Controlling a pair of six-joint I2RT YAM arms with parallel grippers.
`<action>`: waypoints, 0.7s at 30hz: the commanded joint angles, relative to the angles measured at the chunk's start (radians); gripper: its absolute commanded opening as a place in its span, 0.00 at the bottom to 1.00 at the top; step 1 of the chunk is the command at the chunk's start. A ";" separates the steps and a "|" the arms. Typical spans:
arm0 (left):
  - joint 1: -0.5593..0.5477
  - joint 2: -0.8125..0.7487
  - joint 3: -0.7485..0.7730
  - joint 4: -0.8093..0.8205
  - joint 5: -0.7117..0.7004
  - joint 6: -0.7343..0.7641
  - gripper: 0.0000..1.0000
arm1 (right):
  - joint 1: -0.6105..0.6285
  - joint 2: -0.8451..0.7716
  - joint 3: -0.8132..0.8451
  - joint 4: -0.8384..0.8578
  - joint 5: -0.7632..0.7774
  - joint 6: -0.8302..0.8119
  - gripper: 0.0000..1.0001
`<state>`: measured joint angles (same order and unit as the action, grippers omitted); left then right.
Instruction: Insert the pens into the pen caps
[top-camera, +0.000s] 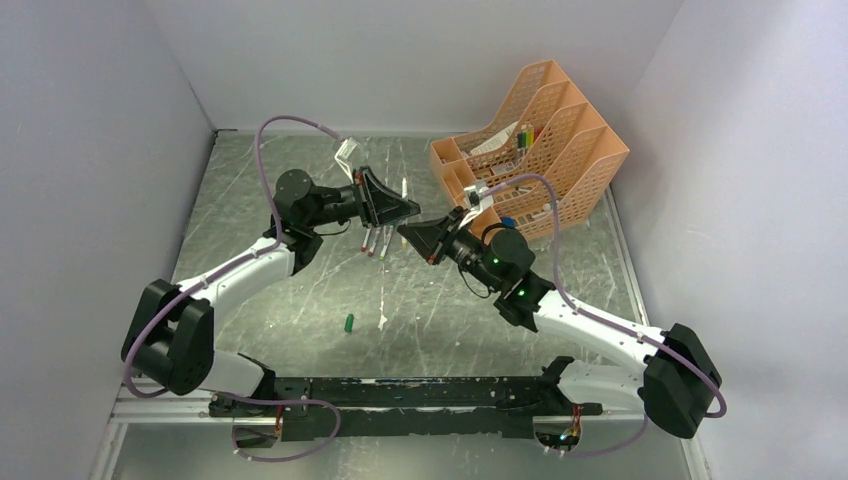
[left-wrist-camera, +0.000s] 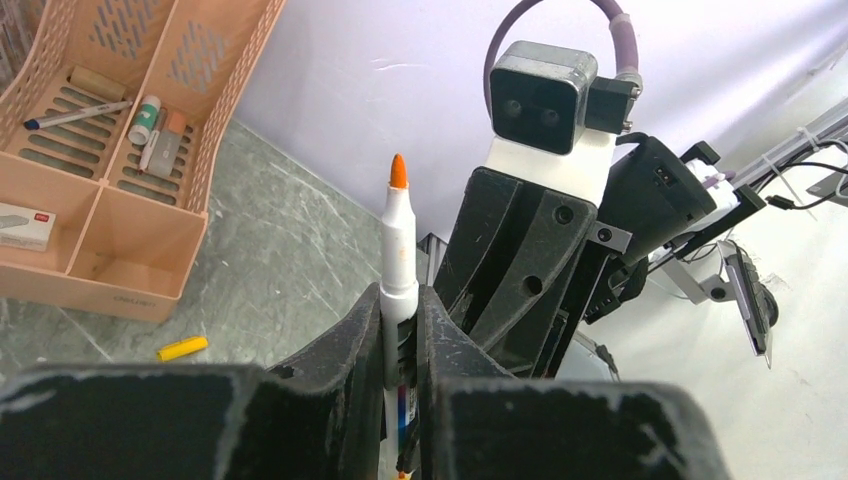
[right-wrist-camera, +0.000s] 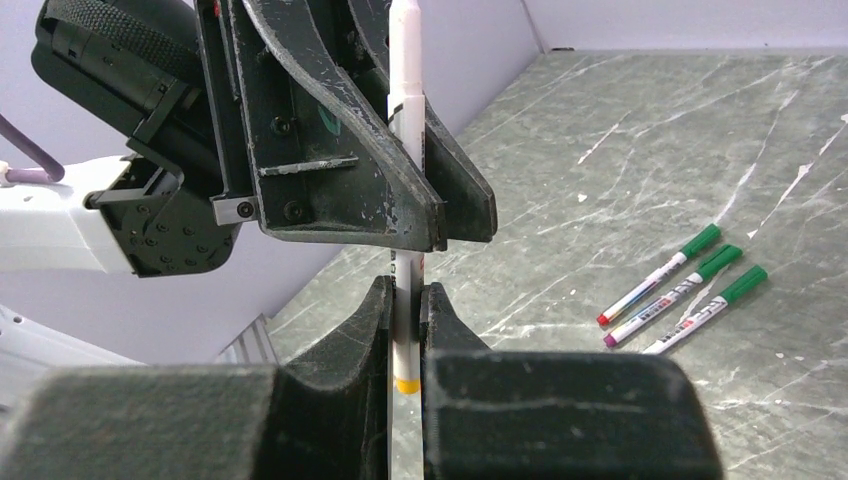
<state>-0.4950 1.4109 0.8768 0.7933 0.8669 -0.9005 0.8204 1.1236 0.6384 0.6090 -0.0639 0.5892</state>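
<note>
You are looking into a robotics lab test cell: plain white panels (top-camera: 90, 150) are boxing in a scratched grey-green worktop (top-camera: 300, 290), the cabled left arm (top-camera: 240, 270) and right arm (top-camera: 590, 330) are sitting bolted to a black rail (top-camera: 400, 392) along its near edge, and an orange desk organiser (top-camera: 565, 140) is standing at its far right corner.

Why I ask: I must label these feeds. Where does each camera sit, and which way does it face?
Top external: above and behind the bases, looking down on the table; both arms show, left gripper facing right gripper.
Left wrist: on the left arm, facing the right gripper and orange organizer; its own fingers clamp a white pen.
Right wrist: on the right arm, facing the left gripper; its own fingers clamp that pen too.
Shared: both wrist views show the white pen; top and right wrist show three capped pens.
</note>
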 joint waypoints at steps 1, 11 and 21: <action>-0.009 -0.040 0.053 -0.092 -0.013 0.093 0.07 | 0.005 -0.015 0.021 -0.027 0.015 -0.028 0.04; -0.010 -0.094 0.179 -0.555 -0.124 0.425 0.07 | 0.003 -0.094 0.053 -0.247 0.081 -0.139 0.28; -0.002 -0.127 0.261 -0.828 -0.225 0.590 0.07 | -0.123 0.064 0.086 -0.751 0.302 -0.107 0.60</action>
<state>-0.5045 1.3266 1.1213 0.0654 0.6765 -0.3824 0.7868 1.1038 0.7315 0.0898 0.1680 0.4381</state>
